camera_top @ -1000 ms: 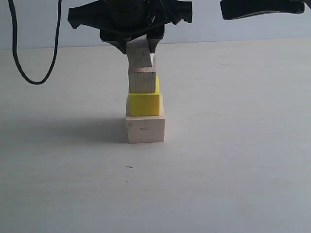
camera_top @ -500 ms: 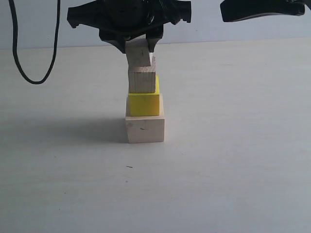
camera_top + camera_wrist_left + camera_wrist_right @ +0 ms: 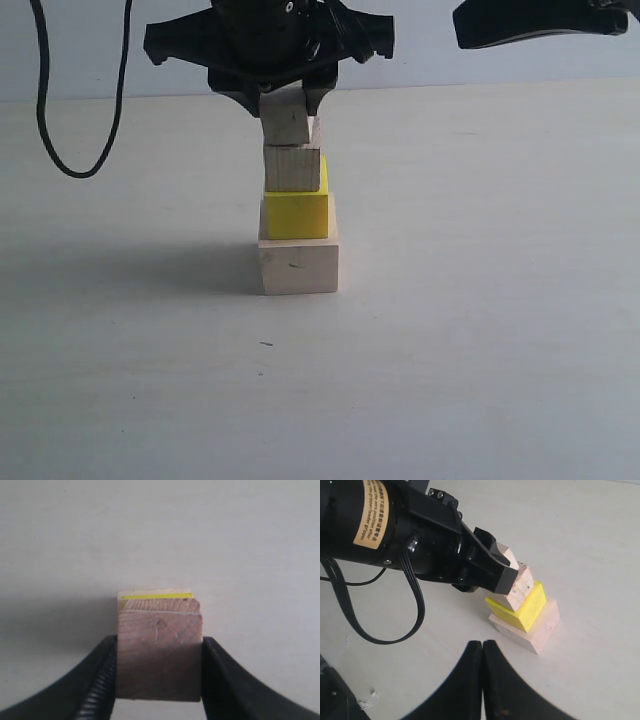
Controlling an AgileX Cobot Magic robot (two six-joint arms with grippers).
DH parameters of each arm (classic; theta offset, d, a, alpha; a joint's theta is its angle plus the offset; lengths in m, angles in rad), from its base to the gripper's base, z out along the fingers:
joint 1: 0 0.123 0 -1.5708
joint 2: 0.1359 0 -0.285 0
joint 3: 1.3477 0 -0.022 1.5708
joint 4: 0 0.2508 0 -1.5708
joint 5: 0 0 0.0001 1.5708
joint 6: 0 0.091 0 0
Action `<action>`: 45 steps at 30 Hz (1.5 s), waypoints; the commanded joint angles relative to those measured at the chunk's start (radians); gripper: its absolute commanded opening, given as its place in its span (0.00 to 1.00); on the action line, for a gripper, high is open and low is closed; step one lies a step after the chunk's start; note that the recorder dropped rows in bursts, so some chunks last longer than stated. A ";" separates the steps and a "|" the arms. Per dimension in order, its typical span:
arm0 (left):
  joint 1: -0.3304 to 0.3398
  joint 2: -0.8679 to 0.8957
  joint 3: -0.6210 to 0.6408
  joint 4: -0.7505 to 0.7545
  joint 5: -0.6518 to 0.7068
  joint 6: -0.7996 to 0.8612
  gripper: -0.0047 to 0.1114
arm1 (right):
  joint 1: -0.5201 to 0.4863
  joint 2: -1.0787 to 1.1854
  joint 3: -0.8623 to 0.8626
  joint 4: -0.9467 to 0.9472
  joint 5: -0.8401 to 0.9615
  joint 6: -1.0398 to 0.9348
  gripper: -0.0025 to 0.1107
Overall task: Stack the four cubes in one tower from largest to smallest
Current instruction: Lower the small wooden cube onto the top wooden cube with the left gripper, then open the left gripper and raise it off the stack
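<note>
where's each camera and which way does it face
exterior: raised above the table, looking down at a slant on the tower's front; left gripper at top, right arm in corner.
left wrist: above the tower, looking straight down; its fingers clamp the small cube.
right wrist: off to one side, looking down at it; shut right gripper in front.
shared: all show the tower.

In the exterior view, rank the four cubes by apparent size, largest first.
1. large pale wood cube
2. yellow cube
3. brownish wood cube
4. small pale wood cube, its top hidden between the left gripper jaws, so its full size is unsure.
</note>
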 commanded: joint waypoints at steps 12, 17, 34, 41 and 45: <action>-0.005 -0.001 0.002 0.009 -0.003 -0.022 0.04 | 0.002 -0.001 0.006 -0.001 -0.005 -0.004 0.02; -0.005 -0.001 0.002 0.003 -0.003 -0.022 0.04 | 0.002 -0.001 0.006 -0.001 -0.005 -0.004 0.02; -0.005 -0.001 0.002 -0.001 -0.003 -0.011 0.52 | 0.002 -0.001 0.006 -0.001 -0.005 -0.004 0.02; -0.005 -0.001 0.002 -0.005 -0.003 -0.011 0.56 | 0.002 -0.001 0.006 -0.001 -0.005 -0.004 0.02; -0.005 -0.003 0.002 -0.005 -0.003 -0.011 0.56 | 0.002 -0.001 0.006 -0.001 -0.007 -0.004 0.02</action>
